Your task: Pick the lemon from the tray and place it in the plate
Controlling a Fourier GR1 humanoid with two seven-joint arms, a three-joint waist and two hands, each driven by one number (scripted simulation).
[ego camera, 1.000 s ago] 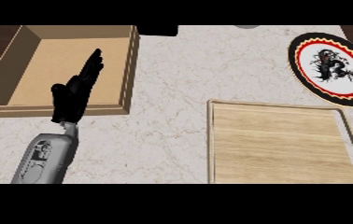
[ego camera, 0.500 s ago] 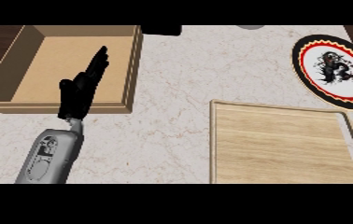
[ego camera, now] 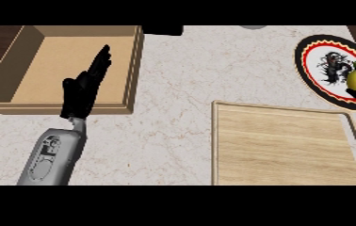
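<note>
A yellow-green lemon (ego camera: 351, 77) shows only as a sliver at the view's right edge, held by my right hand over the round plate (ego camera: 314, 65) with a black, red and yellow rim. My left hand (ego camera: 82, 91) is at the left, open, its straight fingers pointing up and to the right over the near right part of the deep wooden tray (ego camera: 135, 69). It holds nothing. The inside of that tray shows only bare wood. My right hand is out of view but for a dark bit of its fingers by the lemon.
A flat, light wooden board with a raised rim (ego camera: 278, 147) fills the lower right of the marble counter (ego camera: 188, 74). A dark object (ego camera: 162, 30) and a grey one (ego camera: 254, 27) sit at the counter's far edge.
The lemon's edge has come into sight over the plate at the right border. My left hand has barely shifted over the tray.
</note>
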